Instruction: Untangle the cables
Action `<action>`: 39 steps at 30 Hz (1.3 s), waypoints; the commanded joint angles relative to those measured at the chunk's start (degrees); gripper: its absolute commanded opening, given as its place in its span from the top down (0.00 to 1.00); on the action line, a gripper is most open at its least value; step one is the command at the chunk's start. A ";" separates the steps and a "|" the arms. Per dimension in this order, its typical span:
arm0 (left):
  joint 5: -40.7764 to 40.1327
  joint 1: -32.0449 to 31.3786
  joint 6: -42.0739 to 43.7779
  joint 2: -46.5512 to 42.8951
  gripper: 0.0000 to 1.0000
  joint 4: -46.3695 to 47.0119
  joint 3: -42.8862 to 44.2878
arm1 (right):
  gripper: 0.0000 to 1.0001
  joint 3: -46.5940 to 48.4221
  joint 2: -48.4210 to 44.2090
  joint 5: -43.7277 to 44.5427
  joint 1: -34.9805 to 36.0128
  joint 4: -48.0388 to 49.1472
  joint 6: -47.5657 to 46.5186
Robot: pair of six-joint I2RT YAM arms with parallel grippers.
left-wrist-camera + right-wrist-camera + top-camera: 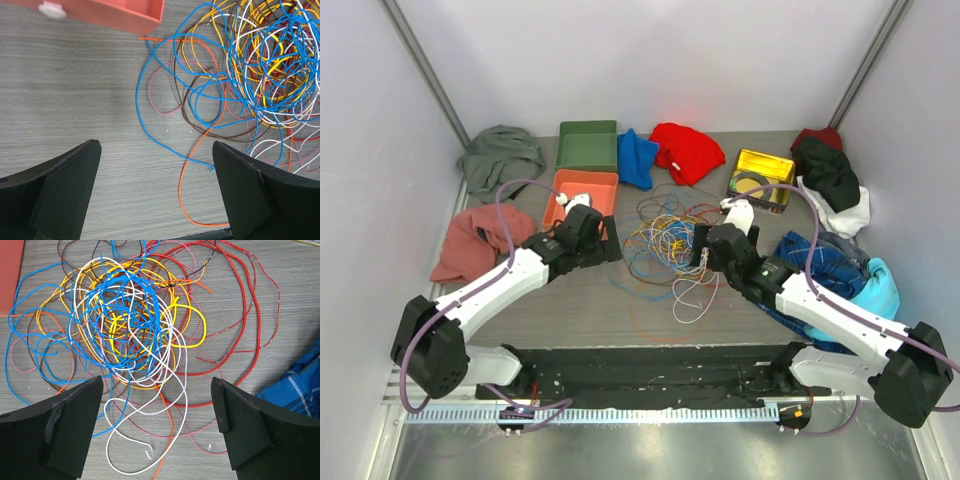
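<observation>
Our left gripper [155, 150] and right gripper [157, 385] hang spread wide and empty over the cables [665, 240], heaped mid-counter [75, 100] between them. We judge these light, springy and snag-prone. They are best pinched at a loose outer strand, like the white loop [185, 401] on the near side.

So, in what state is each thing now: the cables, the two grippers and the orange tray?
cables: tangled in one heap, lying on the table.
left gripper: open, holds nothing, over loose strands at the heap's edge.
right gripper: open, holds nothing, over the heap's near side.
orange tray: upright, empty.
</observation>
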 commanded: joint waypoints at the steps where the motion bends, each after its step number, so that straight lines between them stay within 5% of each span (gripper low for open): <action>1: 1.28 -0.71 -4.47 -0.38 0.00 5.69 -2.29 | 0.04 -0.06 -1.90 -0.12 0.23 2.21 0.59; 7: 6.11 -0.79 -9.39 2.07 0.00 12.81 -3.88 | 0.05 -0.77 -3.74 1.47 0.32 2.03 1.99; 22: 3.48 -0.88 -14.05 16.40 0.06 18.27 1.66 | 0.05 -0.33 -3.13 0.76 0.32 2.21 1.20; 39: 0.93 -0.62 -11.42 17.37 0.10 18.01 3.42 | 0.05 -0.07 -3.92 1.73 0.32 0.46 1.64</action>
